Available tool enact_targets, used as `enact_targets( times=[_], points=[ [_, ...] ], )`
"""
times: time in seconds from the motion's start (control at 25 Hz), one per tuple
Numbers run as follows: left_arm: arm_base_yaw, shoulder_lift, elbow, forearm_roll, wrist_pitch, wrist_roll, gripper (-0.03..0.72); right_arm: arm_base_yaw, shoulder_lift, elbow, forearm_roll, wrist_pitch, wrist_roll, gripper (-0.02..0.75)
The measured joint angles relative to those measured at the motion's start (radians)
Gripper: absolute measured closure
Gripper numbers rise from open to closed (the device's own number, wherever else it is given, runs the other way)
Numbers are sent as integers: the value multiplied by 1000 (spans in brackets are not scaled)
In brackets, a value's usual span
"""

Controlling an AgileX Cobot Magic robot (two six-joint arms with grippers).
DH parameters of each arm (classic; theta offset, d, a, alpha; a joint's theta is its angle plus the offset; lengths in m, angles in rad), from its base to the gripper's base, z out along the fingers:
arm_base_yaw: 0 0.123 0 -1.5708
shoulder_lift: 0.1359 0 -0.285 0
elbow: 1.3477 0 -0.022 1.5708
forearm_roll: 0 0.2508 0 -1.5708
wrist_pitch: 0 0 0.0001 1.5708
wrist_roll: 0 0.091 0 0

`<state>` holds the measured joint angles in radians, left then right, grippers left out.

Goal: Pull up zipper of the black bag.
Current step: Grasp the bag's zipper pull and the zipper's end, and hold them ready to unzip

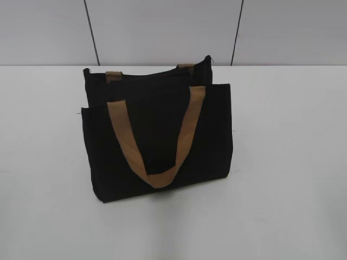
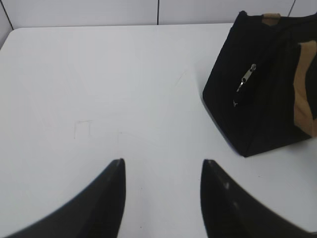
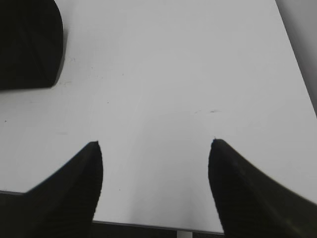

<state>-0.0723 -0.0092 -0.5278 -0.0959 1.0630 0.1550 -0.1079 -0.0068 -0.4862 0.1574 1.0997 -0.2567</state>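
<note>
The black bag (image 1: pixel 157 138) stands upright in the middle of the white table, one tan strap handle (image 1: pixel 157 135) hanging down its front. In the left wrist view the bag (image 2: pixel 262 109) is at the upper right, and the small silver zipper (image 2: pixel 246 79) hangs on its end face. My left gripper (image 2: pixel 162 163) is open and empty above bare table, left of and nearer than the bag. My right gripper (image 3: pixel 155 145) is open and empty over the table near its front edge; a corner of the bag (image 3: pixel 27 44) shows at the upper left. Neither gripper shows in the exterior view.
The white table (image 1: pixel 287 162) stretches around the bag. A grey panelled wall (image 1: pixel 162 30) stands behind it. The table's front edge (image 3: pixel 148 225) shows just below my right gripper.
</note>
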Motion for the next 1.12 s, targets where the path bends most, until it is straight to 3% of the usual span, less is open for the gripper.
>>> enact_targets(
  times=[1.12],
  points=[
    [-1, 0, 0, 6, 0, 0, 316, 0, 0, 0, 0, 0, 0, 220]
  ],
)
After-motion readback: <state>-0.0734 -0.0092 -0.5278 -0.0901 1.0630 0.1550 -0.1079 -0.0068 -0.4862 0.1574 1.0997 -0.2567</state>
